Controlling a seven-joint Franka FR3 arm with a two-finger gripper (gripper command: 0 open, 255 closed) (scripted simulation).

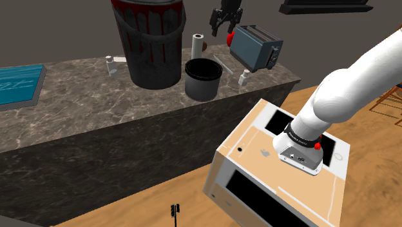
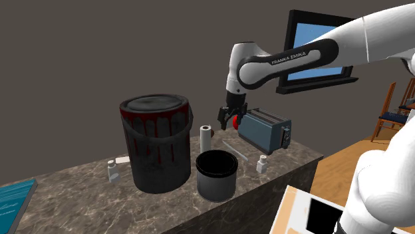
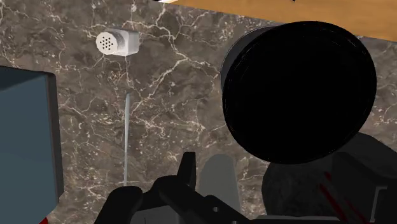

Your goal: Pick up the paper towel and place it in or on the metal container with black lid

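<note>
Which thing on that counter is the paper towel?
Find the dark marbled counter, then the big dark lidded bucket with red streaks on it. Between that bucket and the blue-grey toaster stands the paper towel: a slim upright white roll with a hollow core, unlike the small capped white shakers.

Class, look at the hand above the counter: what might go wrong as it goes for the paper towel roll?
The paper towel roll stands upright and slim; the hand, hovering beside it, might knock it over.
The toaster and a red object sit close to the hand and may get bumped.
The lidded container is tall; a low carry might strike it.
</note>
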